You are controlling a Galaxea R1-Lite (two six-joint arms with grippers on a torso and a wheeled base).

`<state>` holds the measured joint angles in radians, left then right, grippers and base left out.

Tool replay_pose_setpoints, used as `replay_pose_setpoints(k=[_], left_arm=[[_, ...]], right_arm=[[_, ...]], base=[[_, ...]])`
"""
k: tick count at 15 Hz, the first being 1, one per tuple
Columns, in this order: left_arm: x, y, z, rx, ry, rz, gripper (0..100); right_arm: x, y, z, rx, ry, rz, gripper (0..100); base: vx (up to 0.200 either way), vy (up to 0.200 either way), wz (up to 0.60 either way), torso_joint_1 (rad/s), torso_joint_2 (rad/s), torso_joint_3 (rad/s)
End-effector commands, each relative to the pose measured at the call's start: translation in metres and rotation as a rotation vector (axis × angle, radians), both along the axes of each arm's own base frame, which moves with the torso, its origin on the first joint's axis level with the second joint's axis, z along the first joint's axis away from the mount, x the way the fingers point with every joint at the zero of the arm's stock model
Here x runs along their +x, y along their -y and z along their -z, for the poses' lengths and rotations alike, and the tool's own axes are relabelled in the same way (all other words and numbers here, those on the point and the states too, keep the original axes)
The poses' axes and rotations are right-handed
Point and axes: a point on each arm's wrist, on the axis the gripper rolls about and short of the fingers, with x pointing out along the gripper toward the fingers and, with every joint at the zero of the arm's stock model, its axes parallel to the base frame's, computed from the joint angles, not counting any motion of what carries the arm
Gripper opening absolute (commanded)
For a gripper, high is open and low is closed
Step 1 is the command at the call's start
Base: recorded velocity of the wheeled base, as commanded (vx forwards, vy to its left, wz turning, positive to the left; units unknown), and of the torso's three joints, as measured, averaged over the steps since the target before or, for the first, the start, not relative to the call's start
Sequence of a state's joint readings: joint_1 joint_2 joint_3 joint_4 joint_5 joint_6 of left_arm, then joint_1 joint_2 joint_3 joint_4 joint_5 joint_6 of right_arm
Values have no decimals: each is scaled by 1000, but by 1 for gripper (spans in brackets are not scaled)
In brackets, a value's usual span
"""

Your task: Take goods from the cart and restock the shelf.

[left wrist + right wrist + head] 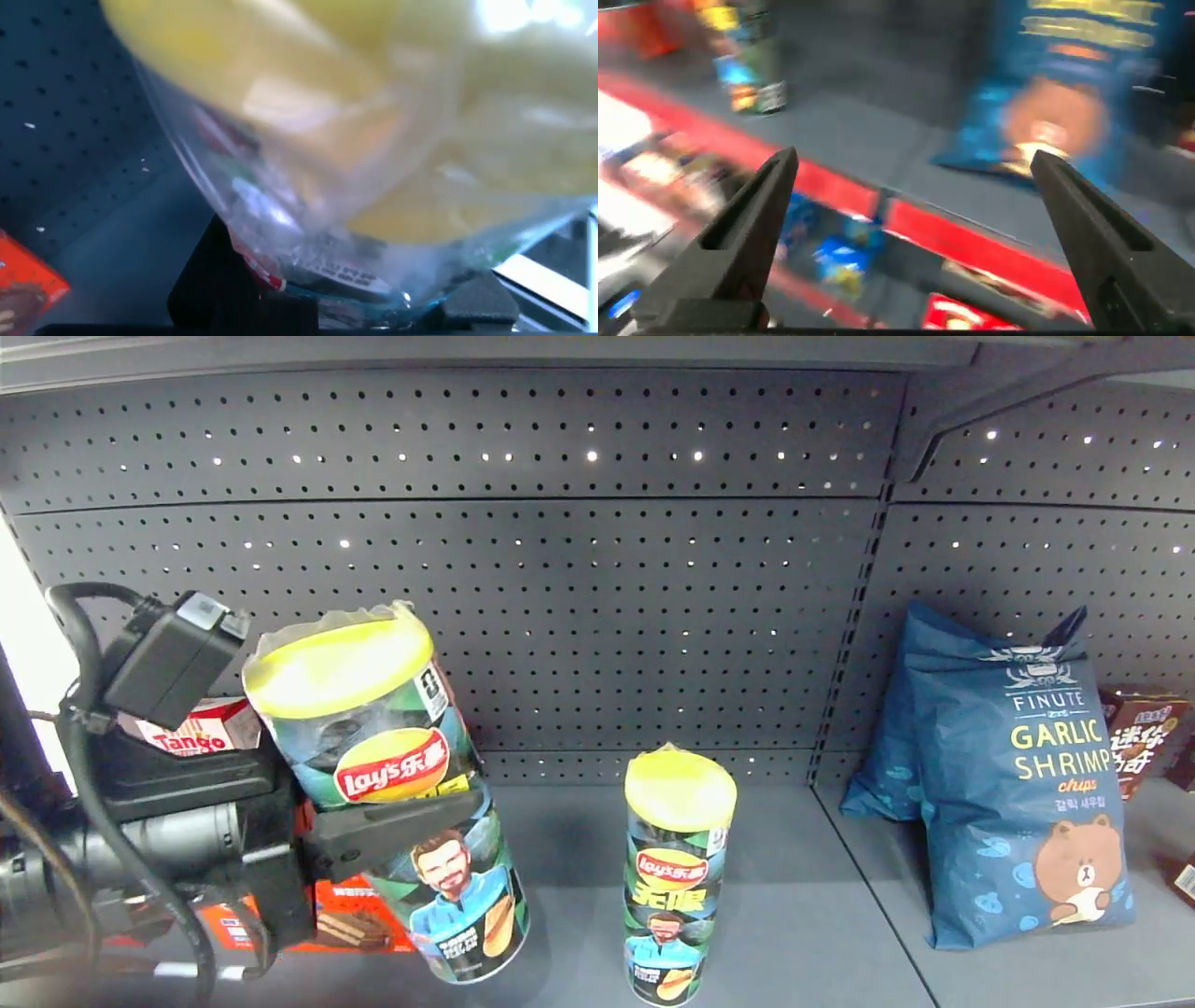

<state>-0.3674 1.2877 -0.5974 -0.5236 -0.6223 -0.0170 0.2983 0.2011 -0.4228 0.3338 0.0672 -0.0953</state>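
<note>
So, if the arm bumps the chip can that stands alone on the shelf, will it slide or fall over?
It would probably tip rather than slide: the standing can is tall and narrow on a small base. Once down, its round body would likely roll on the flat shelf.

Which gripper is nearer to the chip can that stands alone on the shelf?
Left. The left gripper, shut on a tilted can, is over the shelf beside the standing can; the right gripper hangs open before the shelf, farther off.
</note>
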Motion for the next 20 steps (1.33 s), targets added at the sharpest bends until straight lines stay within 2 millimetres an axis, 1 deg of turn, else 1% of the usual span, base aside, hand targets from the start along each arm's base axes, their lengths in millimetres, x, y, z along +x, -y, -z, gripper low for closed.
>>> replay_pose_setpoints(k=[1,2,4,5,8,9,11,13,16,19,20], left_arm=[[28,5,12,26,-37,-18,0],[37,8,19,39,-50,6,0],[48,11,30,70,-42,23,0],[62,15,37,84,-36,41,0],[97,26,50,86,28,54,0],[114,32,53,79,49,56,0],[126,39,55,72,51,86,0],[140,46,64,77,38,93,0],[154,60,73,80,33,115,0],[176,74,76,71,57,129,0],[185,82,79,68,66,139,0]], right_arm=[[-18,4,5,21,97,78,100],[-17,4,7,20,90,83,100],[-16,4,9,7,88,96,100],[-14,3,12,-2,76,103,100],[-11,3,17,-5,72,103,100],[-9,2,18,-2,81,103,100],[-6,1,21,0,95,105,100],[-3,1,24,2,98,103,100],[-2,0,27,-7,96,103,100],[4,-1,32,4,132,103,100],[8,-2,37,8,147,103,100]], base=[[0,0,0,0,0,0],[0,0,0,0,0,0],[0,0,0,0,0,0],[0,0,0,0,0,0],[0,0,0,0,0,0],[0,0,0,0,0,0],[0,0,0,0,0,0],[0,0,0,0,0,0],[0,0,0,0,0,0],[0,0,0,0,0,0],[0,0,0,0,0,0]])
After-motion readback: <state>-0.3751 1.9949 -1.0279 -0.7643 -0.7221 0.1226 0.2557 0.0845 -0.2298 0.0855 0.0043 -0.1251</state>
